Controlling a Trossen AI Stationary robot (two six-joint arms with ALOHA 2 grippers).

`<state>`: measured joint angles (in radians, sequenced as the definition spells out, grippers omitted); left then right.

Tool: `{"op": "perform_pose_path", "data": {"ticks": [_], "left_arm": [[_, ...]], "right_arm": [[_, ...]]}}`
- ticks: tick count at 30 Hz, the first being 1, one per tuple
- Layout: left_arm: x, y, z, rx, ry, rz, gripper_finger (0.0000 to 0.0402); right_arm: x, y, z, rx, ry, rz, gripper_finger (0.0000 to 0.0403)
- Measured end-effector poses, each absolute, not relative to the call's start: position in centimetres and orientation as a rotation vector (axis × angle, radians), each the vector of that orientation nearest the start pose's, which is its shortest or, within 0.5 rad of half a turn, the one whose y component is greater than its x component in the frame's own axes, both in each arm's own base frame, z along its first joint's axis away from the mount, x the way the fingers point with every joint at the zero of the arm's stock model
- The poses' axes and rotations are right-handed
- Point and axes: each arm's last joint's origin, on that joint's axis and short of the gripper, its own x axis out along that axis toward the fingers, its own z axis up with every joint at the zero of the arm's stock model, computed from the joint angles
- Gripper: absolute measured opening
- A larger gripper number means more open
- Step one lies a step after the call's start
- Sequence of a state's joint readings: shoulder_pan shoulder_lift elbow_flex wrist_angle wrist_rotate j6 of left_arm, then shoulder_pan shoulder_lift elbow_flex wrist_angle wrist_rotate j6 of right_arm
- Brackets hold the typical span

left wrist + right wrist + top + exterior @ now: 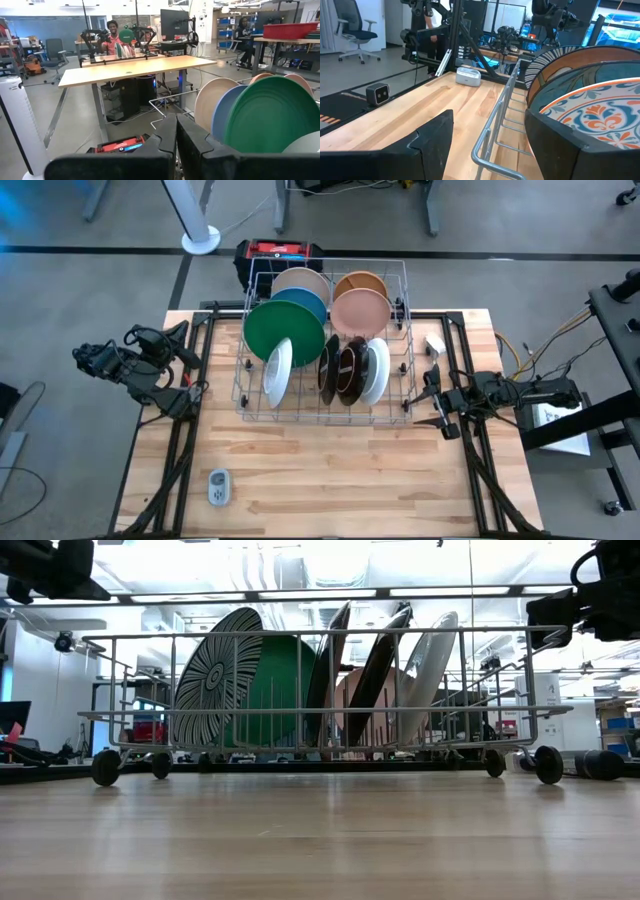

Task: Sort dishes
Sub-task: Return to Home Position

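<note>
The dishes stand on edge in a silver wire rack (325, 412) at the table's far middle: a large green plate (283, 330), a blue one (308, 304), a cream one (300, 280), a tan one (360, 284), a pink one (360, 312), a white one (278, 372), dark brown ones (340, 370) and a striped one (215, 675). My right gripper (428, 400) is open and level just right of the rack's near right corner (481, 149), which shows between its fingers. My left gripper (176, 145) is shut, raised left of the rack.
A small grey gadget (218, 487) lies near the front left of the wooden table (330, 480). A red and black case (280, 252) sits on the floor behind the rack. Black frame struts (190, 430) run along both table sides. People sit at desks in the room beyond.
</note>
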<state>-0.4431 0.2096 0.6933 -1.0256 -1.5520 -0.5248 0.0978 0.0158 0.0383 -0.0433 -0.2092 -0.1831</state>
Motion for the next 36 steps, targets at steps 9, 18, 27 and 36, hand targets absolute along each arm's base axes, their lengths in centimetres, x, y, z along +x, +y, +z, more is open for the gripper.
{"op": "perform_pose_path", "data": {"ticks": [9, 18, 27, 36], "left_arm": [[2.08, 2.22, 29.03, 0.01, 0.018, 1.111, 0.0], [2.09, 2.21, 29.03, 0.01, 0.018, 1.112, 0.0], [2.09, 2.21, 29.03, 0.01, 0.018, 1.111, 0.0], [2.08, 2.21, 29.03, 0.01, 0.018, 1.111, 0.0]], "right_arm": [[9.46, 1.53, 17.12, -0.18, -0.007, 0.308, 0.0253], [9.46, 1.53, 17.13, -0.18, -0.008, 0.308, 0.0259], [9.46, 1.53, 17.13, -0.18, -0.008, 0.308, 0.0244], [9.45, 1.53, 17.17, -0.18, -0.009, 0.308, 0.023]]}}
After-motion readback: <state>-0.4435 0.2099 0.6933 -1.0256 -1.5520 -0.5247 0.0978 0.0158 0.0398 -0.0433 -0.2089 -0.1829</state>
